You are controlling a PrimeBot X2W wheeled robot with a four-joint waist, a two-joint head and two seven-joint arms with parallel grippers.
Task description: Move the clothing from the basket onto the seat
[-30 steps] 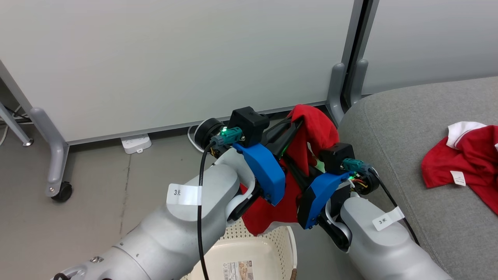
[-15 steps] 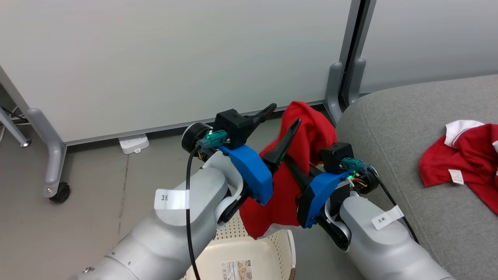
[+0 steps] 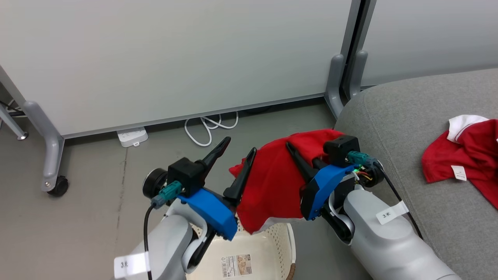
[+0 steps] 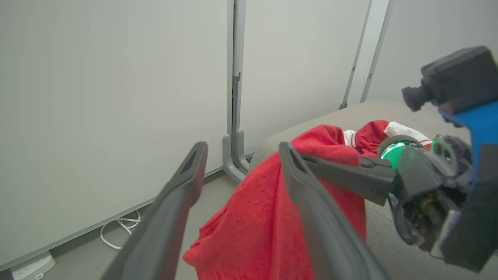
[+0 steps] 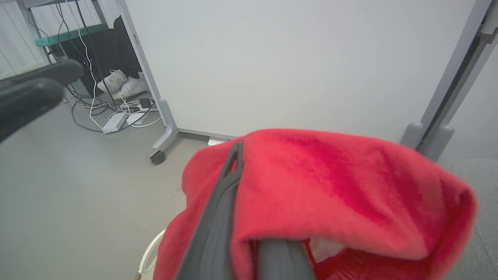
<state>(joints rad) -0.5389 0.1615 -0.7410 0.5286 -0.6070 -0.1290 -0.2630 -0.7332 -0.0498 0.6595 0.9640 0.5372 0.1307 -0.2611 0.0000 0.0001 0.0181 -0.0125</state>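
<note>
So the left gripper [image 3: 240,144] has backed off and dropped lower since a second ago, when it was up in the cloth with the other one. Its jaws are now spread wide with nothing between them, just beside the red garment [image 3: 272,182] but not gripping it.

The right gripper [image 3: 299,148] has the whole thing. One finger lies on top of the fabric and the other is buried under it, and the jaws look clamped on the cloth. The garment sits a bit lower than before. It hangs in the air between the two arms, with its bottom edge dangling over the basket [image 3: 290,243] on the floor.

The other red garment [image 3: 467,155] is already lying on the grey seat [image 3: 408,128], off to the right. A white cable [image 3: 210,130] lies on the floor by the wall panel.
</note>
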